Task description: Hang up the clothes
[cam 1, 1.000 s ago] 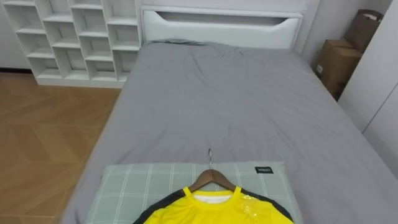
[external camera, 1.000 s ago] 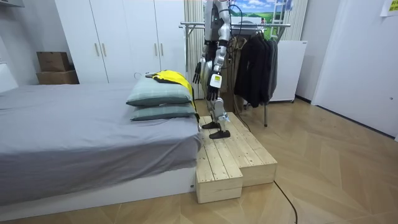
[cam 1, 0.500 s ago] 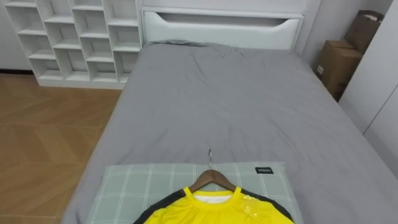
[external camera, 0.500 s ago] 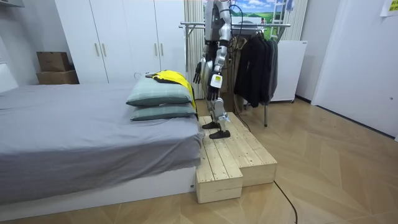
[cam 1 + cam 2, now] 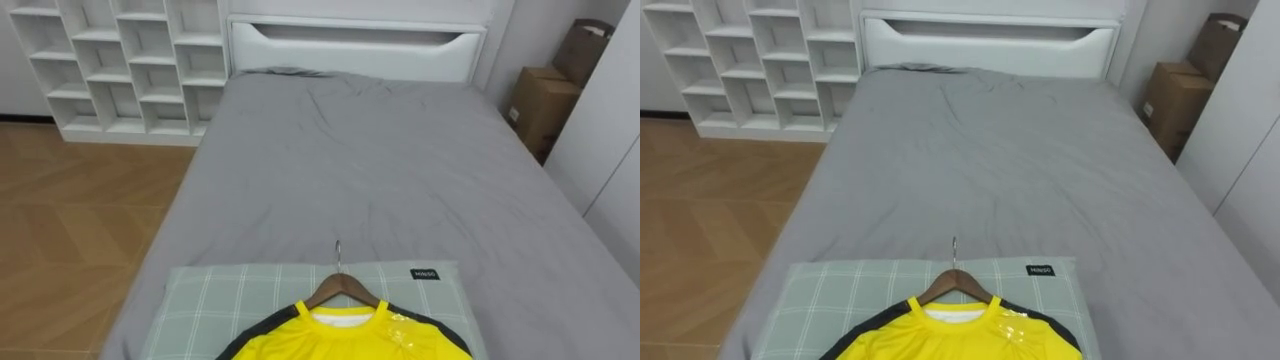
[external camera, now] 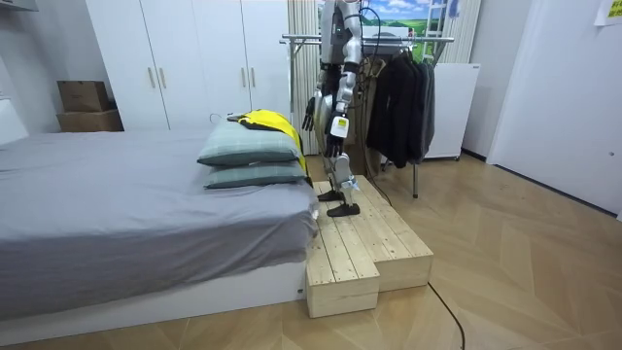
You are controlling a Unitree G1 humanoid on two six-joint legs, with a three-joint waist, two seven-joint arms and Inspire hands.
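- Left hand (image 6: 334, 138) hangs low at the robot's side, right hand (image 6: 309, 113) just beyond it; both are fully open.
- Yellow shirt (image 5: 345, 338) on its wooden hanger (image 5: 341, 287) lies ahead of both hands, on the pillow (image 5: 200, 300).
- Best to reach forward and grip the hanger's neck under the hook, not the cloth.
- Dark label (image 5: 424, 273) on the pillow: print too small to read.

a home bedroom: a grey-sheeted bed (image 5: 370, 170) with a white headboard (image 5: 355, 45), white cube shelves (image 5: 120, 60), white wardrobes (image 6: 185, 58), a clothes rack (image 6: 389, 40).
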